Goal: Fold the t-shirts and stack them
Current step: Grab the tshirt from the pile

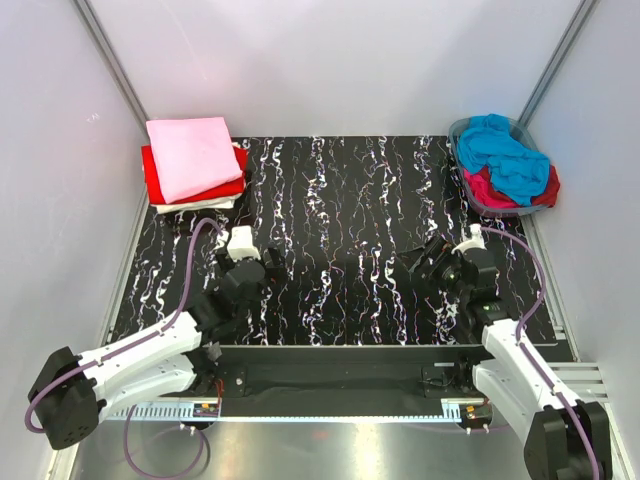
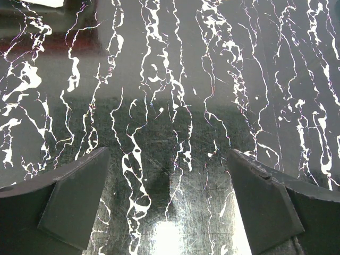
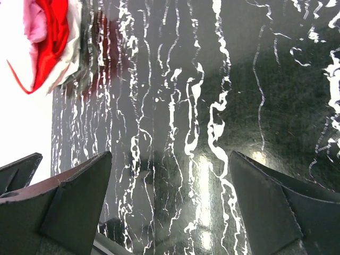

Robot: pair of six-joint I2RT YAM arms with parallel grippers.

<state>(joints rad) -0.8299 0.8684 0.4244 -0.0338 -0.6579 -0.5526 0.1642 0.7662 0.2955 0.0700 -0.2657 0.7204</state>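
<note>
A folded stack sits at the table's back left: a pale pink t-shirt [image 1: 193, 155] on top, a bright red t-shirt [image 1: 153, 178] under it, a white t-shirt [image 1: 196, 206] at the bottom. The stack also shows in the right wrist view [image 3: 49, 40]. At the back right a turquoise blue t-shirt [image 1: 503, 150] lies crumpled over a magenta t-shirt [image 1: 489, 187] and a dark red t-shirt [image 1: 550, 189] in the tub. My left gripper [image 1: 262, 262] is open and empty over the table's near left. My right gripper [image 1: 428, 262] is open and empty over the near right.
The grey-blue plastic tub [image 1: 459, 140] stands in the back right corner. White walls with metal rails close the black marbled table [image 1: 340, 230] at the back and both sides. A metal bar runs along the near edge.
</note>
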